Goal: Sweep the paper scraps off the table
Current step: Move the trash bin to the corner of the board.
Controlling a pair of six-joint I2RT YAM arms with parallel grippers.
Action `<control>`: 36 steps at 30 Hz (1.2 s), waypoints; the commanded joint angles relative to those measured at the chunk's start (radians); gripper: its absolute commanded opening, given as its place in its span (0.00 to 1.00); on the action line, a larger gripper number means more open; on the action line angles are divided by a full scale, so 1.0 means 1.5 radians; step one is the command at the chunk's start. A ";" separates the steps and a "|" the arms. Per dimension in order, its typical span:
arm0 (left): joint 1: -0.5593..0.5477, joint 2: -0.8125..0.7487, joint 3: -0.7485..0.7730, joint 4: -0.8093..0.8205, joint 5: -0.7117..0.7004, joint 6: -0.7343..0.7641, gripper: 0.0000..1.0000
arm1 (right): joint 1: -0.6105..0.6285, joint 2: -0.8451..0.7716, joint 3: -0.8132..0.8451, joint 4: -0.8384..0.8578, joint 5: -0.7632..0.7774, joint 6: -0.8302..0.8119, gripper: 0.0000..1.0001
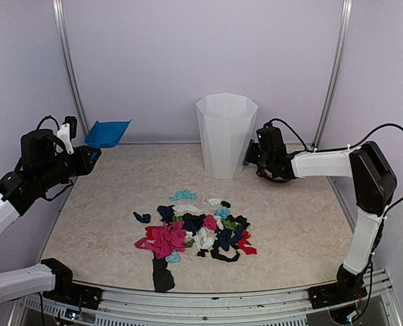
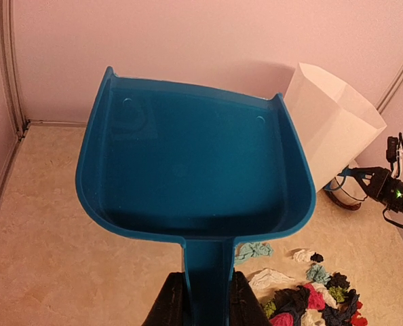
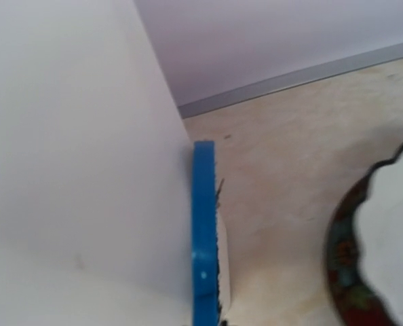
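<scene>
The paper scraps [image 1: 195, 231] lie in a loose pile of pink, black, teal, green and white bits at the middle front of the table [image 1: 100, 217]. Part of the pile shows in the left wrist view [image 2: 317, 302]. My left gripper [image 1: 86, 157] is shut on the handle of the blue dustpan [image 1: 108, 133] and holds it raised at the far left. Its fingers [image 2: 171, 302] clamp the handle, with the empty pan [image 2: 195, 170] ahead. My right gripper [image 1: 251, 157] holds a blue brush [image 3: 203, 231] right beside the white bin [image 1: 225, 136]. Its fingertips are hidden.
The tall white bin [image 2: 330, 122] stands at the back centre and fills the left of the right wrist view [image 3: 72, 149]. A white scalloped bowl with a dark rim [image 3: 391, 238] sits on the table just right of the bin. Walls enclose the table.
</scene>
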 commanded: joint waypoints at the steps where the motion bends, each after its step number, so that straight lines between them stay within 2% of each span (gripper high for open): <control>1: -0.003 -0.003 -0.005 0.015 -0.005 0.000 0.00 | 0.036 0.035 0.044 0.027 -0.026 0.019 0.00; 15: -0.003 0.000 -0.005 0.014 -0.017 -0.001 0.00 | 0.118 0.178 0.229 0.004 -0.060 0.020 0.00; 20: -0.003 0.002 -0.005 0.012 -0.023 0.000 0.00 | 0.124 0.184 0.242 0.000 -0.067 0.013 0.00; 25: -0.003 0.001 -0.005 0.011 -0.028 -0.001 0.00 | 0.124 0.126 0.159 0.013 -0.038 -0.017 0.00; 30: -0.004 0.003 -0.005 0.010 -0.028 -0.002 0.00 | 0.124 0.011 0.003 0.053 -0.014 -0.047 0.00; 36: -0.004 0.005 -0.004 0.009 -0.031 -0.001 0.00 | 0.126 -0.149 -0.124 0.037 -0.059 -0.073 0.00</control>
